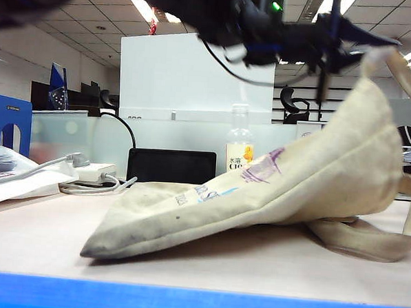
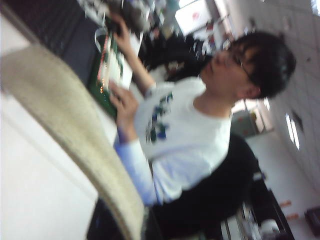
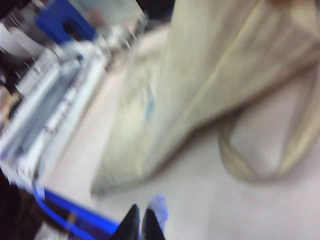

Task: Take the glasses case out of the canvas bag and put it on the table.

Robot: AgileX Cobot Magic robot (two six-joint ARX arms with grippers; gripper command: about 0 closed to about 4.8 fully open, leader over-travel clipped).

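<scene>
Nearest the front edge, the right gripper (image 3: 141, 226) hovers well above the table (image 1: 255, 267), its dark fingers pressed together on nothing. Behind it the canvas bag (image 1: 272, 192) lies slumped across the desk, one loop handle (image 1: 366, 238) flat on the surface and the mouth end hoisted high on the right. Up there the left gripper (image 1: 359, 43) is clamped closed, seemingly on the bag's upper cloth, a band of which crosses the blurred left wrist view. The glasses case is nowhere visible; presumably it sits inside the bag, so its look cannot be told, and no bulge gives it away. The risk as I judge it: with the mouth raised, the case would slide toward the closed bottom corner, out of easy reach. A thin pinch on soft, soiled fabric could also slip and drop the mouth shut, or the whole bag could drag toward the bottle (image 1: 239, 145) standing behind.
</scene>
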